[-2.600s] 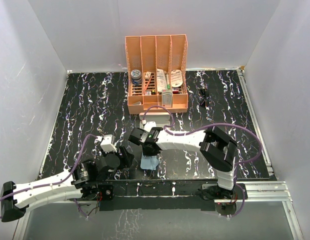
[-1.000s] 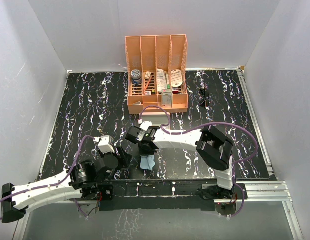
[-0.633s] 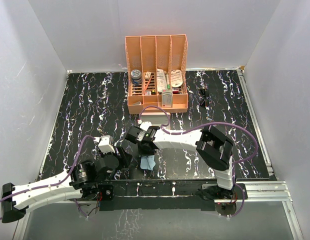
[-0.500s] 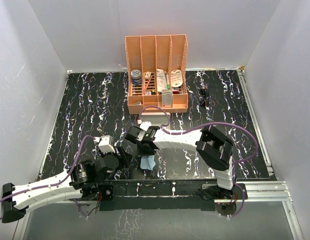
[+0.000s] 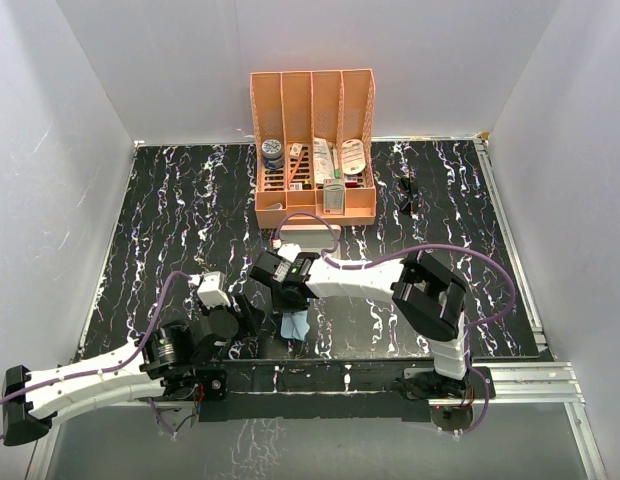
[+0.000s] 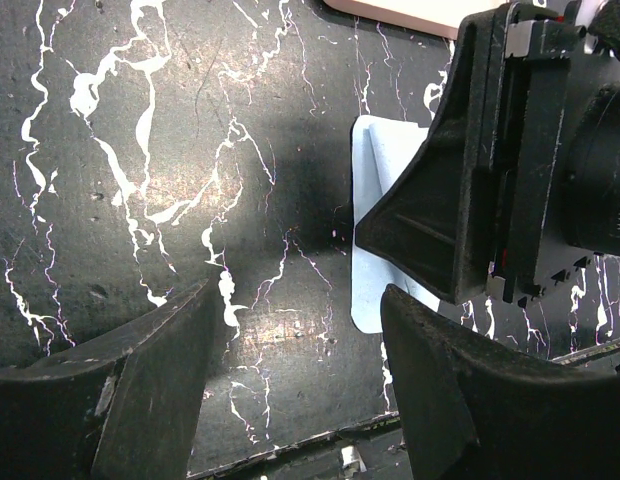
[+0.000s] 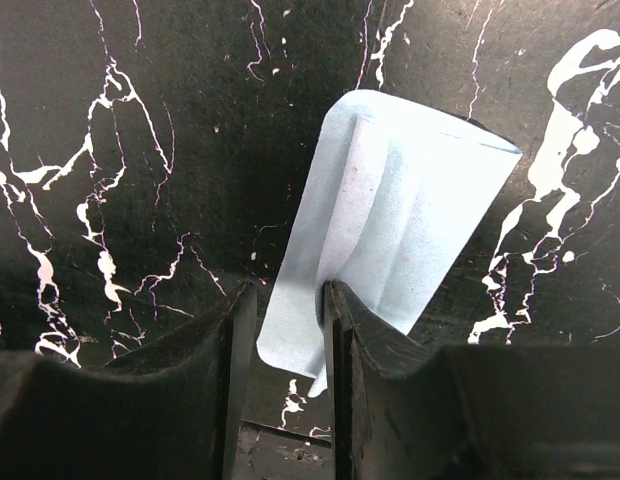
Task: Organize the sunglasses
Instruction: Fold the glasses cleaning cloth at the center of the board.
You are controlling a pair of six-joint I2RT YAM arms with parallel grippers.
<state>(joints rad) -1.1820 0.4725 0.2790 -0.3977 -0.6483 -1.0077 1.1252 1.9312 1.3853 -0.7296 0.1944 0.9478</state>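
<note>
On the left, the left jaws are spread wide and empty, low over the bare desk [image 5: 190,220] near its front edge, just beside the light blue cloth [image 7: 400,230]. We judge they have no part in this step and should hold off, since the other arm sits close in front of them.

In the middle, the right jaws stand narrowly apart with a raised fold of the cloth between them. We cannot tell whether they pinch it or merely straddle it. The rest of the cloth lies flat on the desk. We read the step as settling the cloth. To do it well, we would part the jaws fully, then rise straight up, so the loose corner does not snag a finger and drag the cloth off its spot.

Behind it lies the pink case [image 5: 308,232], touching the front of the orange organizer [image 5: 313,150].

At the far right, the sunglasses [image 5: 408,193] rest untouched on the desk beside the organizer, well apart from both arms. We think the right arm suits that reach
</note>
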